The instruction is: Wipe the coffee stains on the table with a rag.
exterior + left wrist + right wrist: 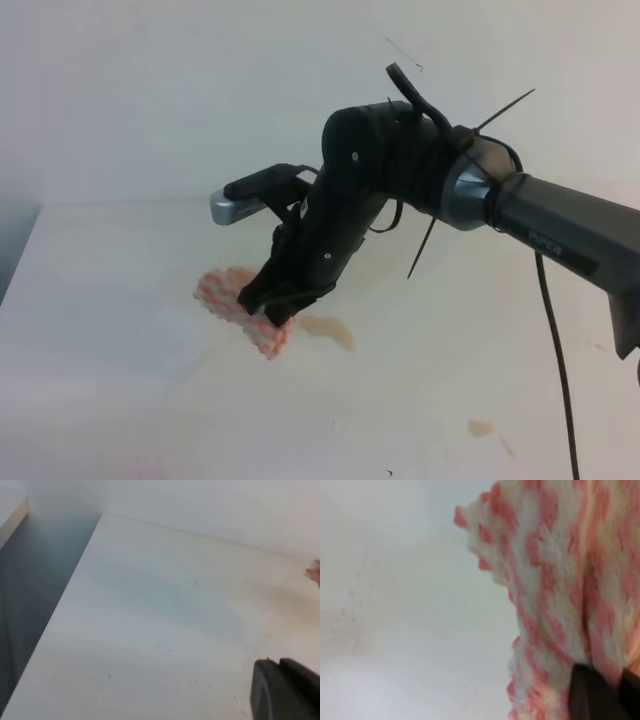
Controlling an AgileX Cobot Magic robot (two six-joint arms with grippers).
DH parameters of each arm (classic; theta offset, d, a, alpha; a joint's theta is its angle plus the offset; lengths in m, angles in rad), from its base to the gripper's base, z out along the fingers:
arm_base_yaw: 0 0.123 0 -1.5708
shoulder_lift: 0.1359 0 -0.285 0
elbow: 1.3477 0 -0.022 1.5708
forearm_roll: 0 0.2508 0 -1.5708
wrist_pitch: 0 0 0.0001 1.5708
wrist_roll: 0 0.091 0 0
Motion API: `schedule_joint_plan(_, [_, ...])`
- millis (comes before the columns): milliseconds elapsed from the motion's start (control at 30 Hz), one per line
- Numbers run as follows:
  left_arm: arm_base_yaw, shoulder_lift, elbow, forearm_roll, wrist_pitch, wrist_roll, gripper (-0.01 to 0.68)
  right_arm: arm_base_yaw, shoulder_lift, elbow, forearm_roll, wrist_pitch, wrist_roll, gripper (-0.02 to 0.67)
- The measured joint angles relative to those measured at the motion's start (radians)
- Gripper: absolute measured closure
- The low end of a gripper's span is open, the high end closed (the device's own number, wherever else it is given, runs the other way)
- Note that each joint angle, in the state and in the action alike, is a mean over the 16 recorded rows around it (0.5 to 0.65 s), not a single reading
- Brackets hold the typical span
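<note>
My right gripper (pixel 278 303) reaches across the middle of the white table (pixel 120 380) and is shut on the pink-and-white checked rag (pixel 225 290), pressing it onto the tabletop. Just right of the rag lies the main tan coffee stain (pixel 332 331). A smaller tan spot (pixel 480 428) sits toward the front right. In the right wrist view the rag (pixel 555 580) fills the right side, pinched by a black fingertip (pixel 595 695). The left wrist view shows only a dark piece of the left gripper (pixel 287 690) at the bottom right and a sliver of the rag (pixel 315 572).
The table's left edge (pixel 60 610) drops to a dark grey gap. A pale wall (pixel 200 90) runs along the back. The right arm's black cable (pixel 560 360) hangs over the right part of the table.
</note>
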Motion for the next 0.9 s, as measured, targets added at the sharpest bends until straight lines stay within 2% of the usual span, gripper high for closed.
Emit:
schedule_joint_plan(267, [0.000, 0.000, 0.000, 0.000, 0.001, 0.000, 0.674, 0.001, 0.048, -0.037, 0.042, -0.015, -0.014, 0.617])
schedule_joint_plan(667, [0.000, 0.000, 0.000, 0.000, 0.002, 0.000, 0.674, -0.010, 0.132, -0.039, -0.107, -0.014, 0.063, 0.617])
schedule_joint_plan(900, [0.000, 0.000, 0.000, 0.000, 0.004, 0.000, 0.674, -0.064, 0.139, -0.042, -0.157, 0.033, 0.085, 0.617])
